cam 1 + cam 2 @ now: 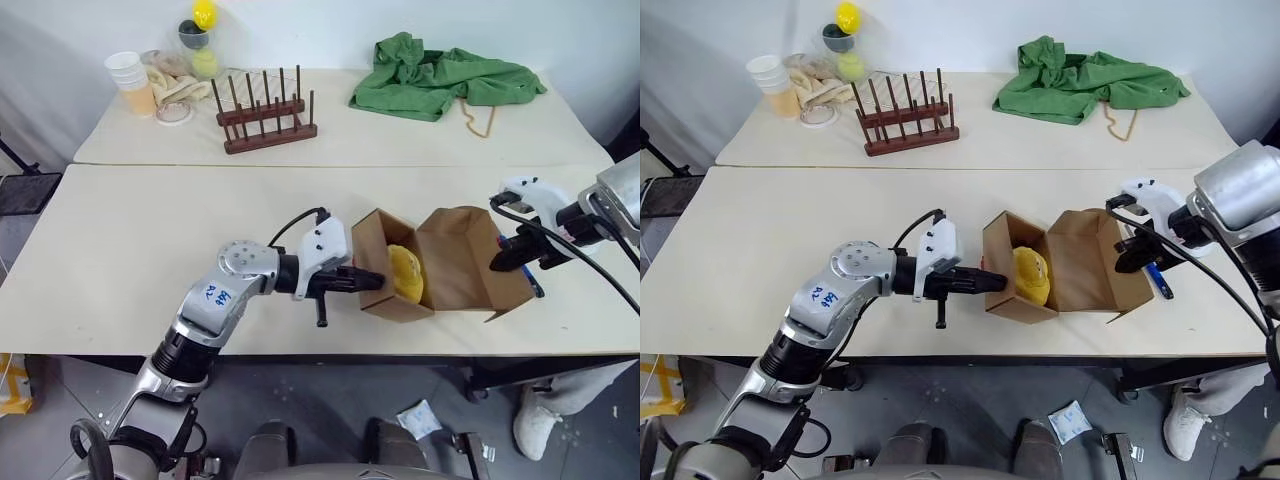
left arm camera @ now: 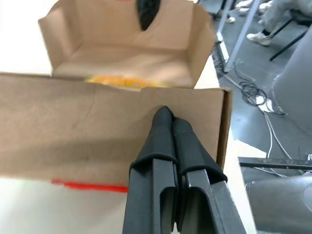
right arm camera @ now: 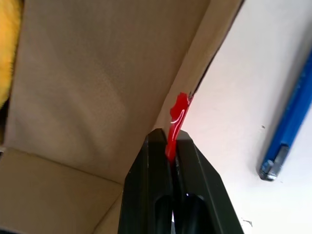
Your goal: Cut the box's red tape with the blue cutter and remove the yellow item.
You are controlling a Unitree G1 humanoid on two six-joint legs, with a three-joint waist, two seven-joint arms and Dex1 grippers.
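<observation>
The box (image 1: 440,265) lies open on the near table (image 1: 150,250), its lid flap thrown back toward the right gripper (image 1: 505,260). The yellow item (image 1: 405,272) sits inside the box, just beyond the tips of the left gripper (image 1: 372,283) and behind the box wall that those tips face.

The left gripper has its fingers pressed together, empty, with the tips at or just short of that outer wall; contact cannot be confirmed. A strip of red tape (image 2: 90,185) shows along the wall's lower edge, just below this gripper.

The right gripper stands at the far side of the box, at the edge of the open flap, its fingers clamped on a red tape (image 3: 176,122) tab that sticks up from between them. The cutter (image 3: 290,122) lies flat on the table just beside that gripper, on the side away from the box, held by neither gripper.
</observation>
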